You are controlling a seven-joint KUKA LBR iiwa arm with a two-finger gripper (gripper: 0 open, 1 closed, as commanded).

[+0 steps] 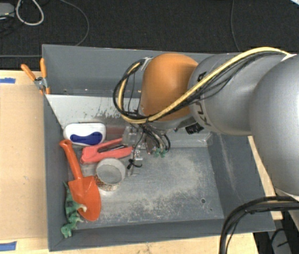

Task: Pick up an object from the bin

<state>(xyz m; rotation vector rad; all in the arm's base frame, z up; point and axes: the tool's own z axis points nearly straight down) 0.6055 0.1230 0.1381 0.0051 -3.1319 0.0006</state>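
the end effector (136, 153) sits low in the grey metal bin (191, 208), at the right end of a pink plastic handled tool (104, 152). a grey round cup (109, 172) lies just below-left of it. whether it is wide or narrow cannot be told. judged status: nothing lifted; grasp and lift remain.

The bin (213, 194) is viewed by one camera set above it and somewhat to one side, tilted downward, so that the inner face of the far wall (85, 73), beyond the gripper (137, 155), is shown broadly, while the near wall (154, 232), on the camera's side of the gripper, is seen almost edge-on. The bin is framed closely, with a strip of dark floor (138, 15) and cables (30, 7) taken in past the far wall. The arm (255, 99) is seen entering from the right, nearest the lens, its orange cover (165, 83) just above the gripper
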